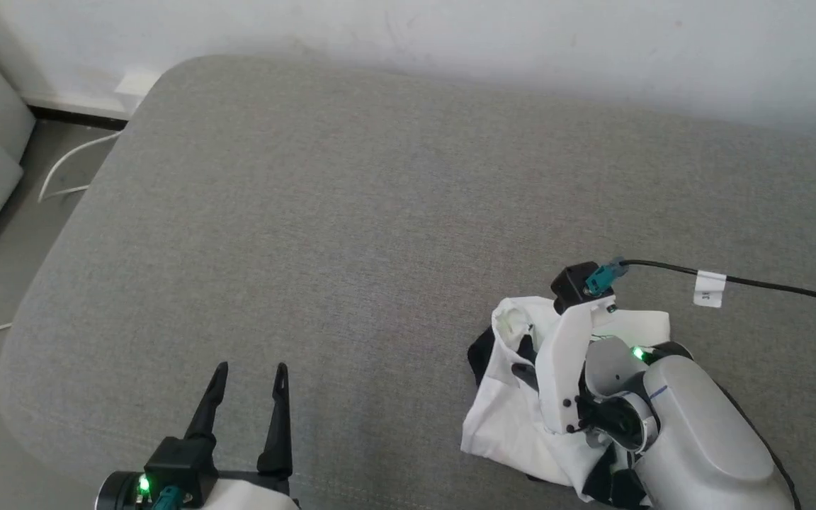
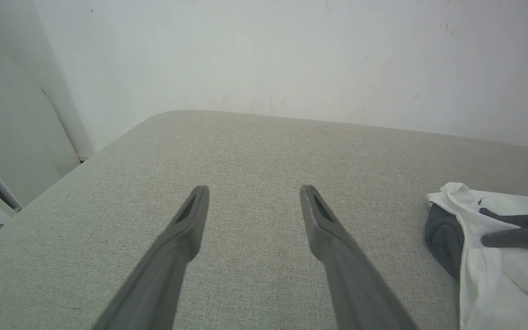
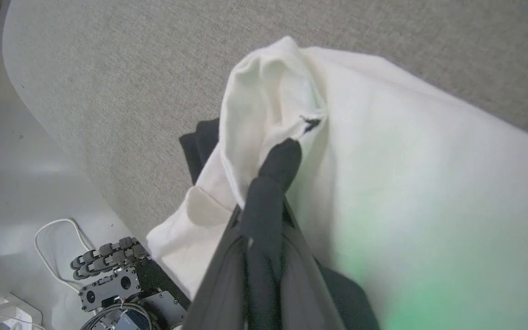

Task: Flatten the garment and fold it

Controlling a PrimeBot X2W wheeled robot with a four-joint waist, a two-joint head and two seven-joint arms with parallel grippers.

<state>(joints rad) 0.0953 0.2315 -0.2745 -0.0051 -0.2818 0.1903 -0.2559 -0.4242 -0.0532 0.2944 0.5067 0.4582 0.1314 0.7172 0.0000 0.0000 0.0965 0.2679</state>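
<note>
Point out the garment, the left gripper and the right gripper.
garment [image 1: 507,425]: head view, white body fabric.
left gripper [image 1: 251,368]: head view, midway between open fingertips.
right gripper [image 3: 282,153]: right wrist view, fingertips pinching fabric.

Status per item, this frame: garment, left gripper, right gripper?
garment: crumpled in a heap on the grey cushion, not flattened, not folded.
left gripper: open, holding nothing, apart from the garment.
right gripper: shut on a white fold of the garment.

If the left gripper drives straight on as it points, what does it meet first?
Probably bare grey cushion ahead of the left gripper, though depth is unclear. The garment lies off to the right, outside that line.
</note>
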